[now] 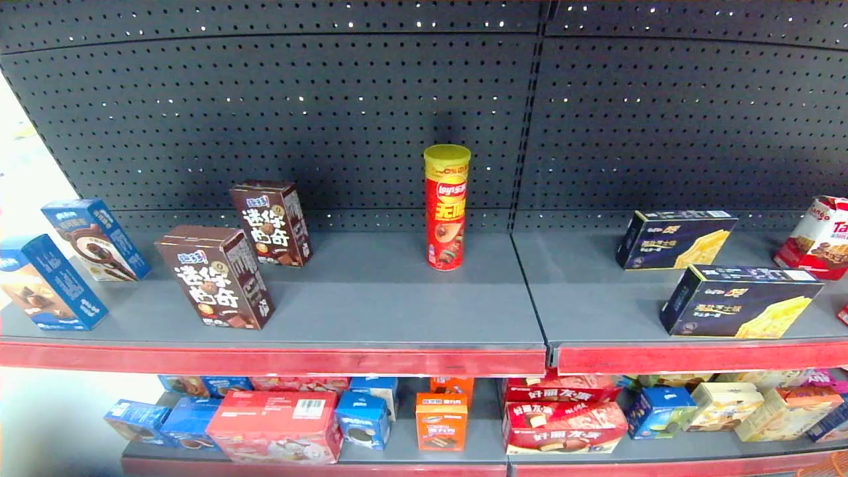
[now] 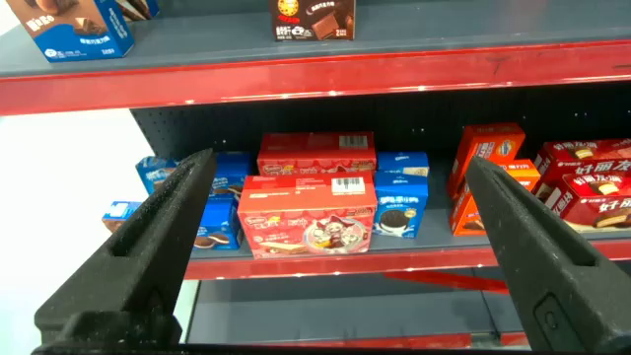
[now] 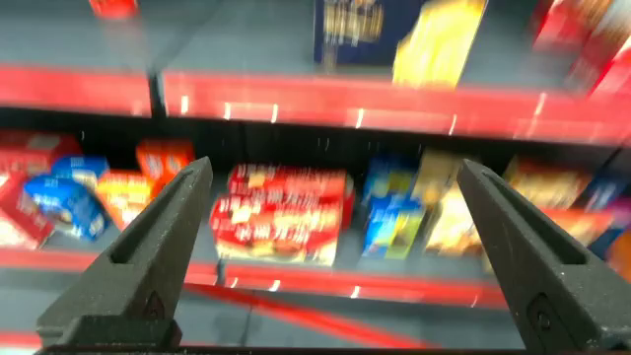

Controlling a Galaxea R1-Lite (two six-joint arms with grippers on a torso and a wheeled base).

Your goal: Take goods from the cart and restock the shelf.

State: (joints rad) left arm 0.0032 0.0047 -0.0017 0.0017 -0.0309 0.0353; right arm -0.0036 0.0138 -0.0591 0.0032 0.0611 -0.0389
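**Both end effectors spread and empty before the shelf**

Standing upright toward the back of the grey upper shelf with red front lip [image 1: 397,298]: a tall red cylindrical chip can with yellow lid [image 1: 446,209], just left of the seam between the two shelf sections and well apart from its neighbours.

To its left, two dark brown cardboard boxes [image 1: 215,275], both upright, one near the front edge, the other closer to the black perforated back panel [image 1: 331,112]. Farther left, two blue cardboard boxes [image 1: 96,238], also one behind the other.

On the right section, two flat navy boxes with yellow print [image 1: 739,301], set one behind the other. At the far right edge, a red-and-white packet [image 1: 818,238].

On the grey lower shelf [image 1: 397,457]: a large red carton with barcode label [image 1: 275,424], small orange boxes [image 1: 441,421] near the middle, and flat red boxes [image 1: 563,424] stacked to the right.

Left end effector [image 2: 337,163]: fingers wide apart, nothing between them, held in front of the lower shelf with the large red carton straight ahead.

Right end effector [image 3: 335,166]: fingers likewise wide apart and holding nothing, facing the flat red boxes on the lower shelf.
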